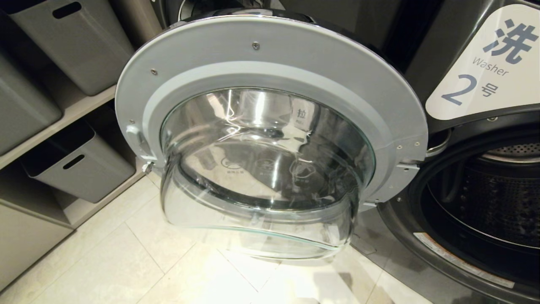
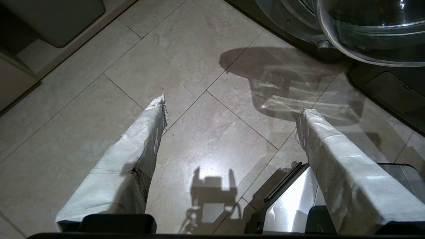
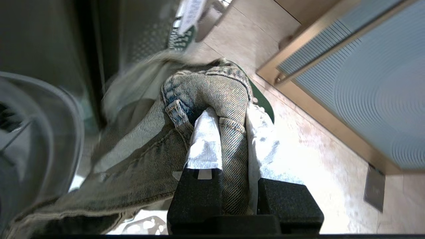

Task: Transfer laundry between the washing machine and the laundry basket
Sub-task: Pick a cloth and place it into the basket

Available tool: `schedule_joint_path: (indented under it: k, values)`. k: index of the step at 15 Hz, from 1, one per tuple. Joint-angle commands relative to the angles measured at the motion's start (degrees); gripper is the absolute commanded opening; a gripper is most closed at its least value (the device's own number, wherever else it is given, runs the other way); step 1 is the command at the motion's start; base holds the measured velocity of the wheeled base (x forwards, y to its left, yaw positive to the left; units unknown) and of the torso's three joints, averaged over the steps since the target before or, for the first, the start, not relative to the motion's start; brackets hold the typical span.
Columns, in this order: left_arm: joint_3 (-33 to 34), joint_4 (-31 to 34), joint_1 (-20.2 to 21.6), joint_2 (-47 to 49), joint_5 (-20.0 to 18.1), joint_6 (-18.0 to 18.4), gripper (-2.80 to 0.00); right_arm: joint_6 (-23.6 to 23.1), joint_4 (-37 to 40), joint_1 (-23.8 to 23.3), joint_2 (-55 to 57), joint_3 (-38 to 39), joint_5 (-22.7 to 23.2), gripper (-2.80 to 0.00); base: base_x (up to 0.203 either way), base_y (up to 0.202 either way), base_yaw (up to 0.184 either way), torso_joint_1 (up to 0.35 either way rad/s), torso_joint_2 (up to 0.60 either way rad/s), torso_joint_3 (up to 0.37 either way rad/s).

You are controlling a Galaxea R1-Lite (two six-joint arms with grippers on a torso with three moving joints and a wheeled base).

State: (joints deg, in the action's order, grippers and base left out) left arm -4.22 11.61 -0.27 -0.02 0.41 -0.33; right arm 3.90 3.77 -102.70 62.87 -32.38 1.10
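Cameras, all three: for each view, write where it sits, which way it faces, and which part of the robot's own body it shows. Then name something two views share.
Head view: on the robot's head, facing forward and down at the open washer door and drum; no arm shows.
Left wrist view: behind the open left gripper, facing down at the tiled floor.
Right wrist view: behind the right gripper, shut on denim jeans.
Shared: head and left wrist views both show the washer door's glass bowl.
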Motion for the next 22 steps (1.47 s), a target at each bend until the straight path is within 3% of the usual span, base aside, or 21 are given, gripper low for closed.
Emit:
schedule_joint_path:
  k: [1, 11, 18, 19, 22]
  values:
    - [0.0, 0.08, 0.0, -0.13, 0.02, -0.02, 0.0, 0.05, 0.01, -1.33, 1.1, -0.07, 0.05, -2.8, 0.0, 0.0, 0.0, 0.0, 0.0, 0.0]
    - [0.0, 0.08, 0.01, -0.11, 0.02, -0.02, 0.0, 0.05, -0.08, -9.04, 15.81, -8.14, 0.36, -2.8, 0.0, 0.0, 0.0, 0.0, 0.0, 0.0]
    - [0.0, 0.08, 0.0, -0.15, 0.02, -0.02, 0.0, -0.12, -0.08, -10.51, 19.66, -10.07, 0.49, -2.8, 0.0, 0.0, 0.0, 0.0, 0.0, 0.0]
    - [0.0, 0.08, 0.09, -0.15, 0.02, -0.02, 0.0, -0.12, -0.08, -10.51, 19.66, -10.07, 0.57, 0.0, 0.0, 0.0, 0.0, 0.0, 0.0, 0.0]
    - [0.0, 0.08, 0.0, -0.15, 0.02, -0.02, 0.0, -0.12, -0.08, -10.51, 19.92, -10.07, 0.57, 0.0, 0.0, 0.0, 0.0, 0.0, 0.0, 0.0]
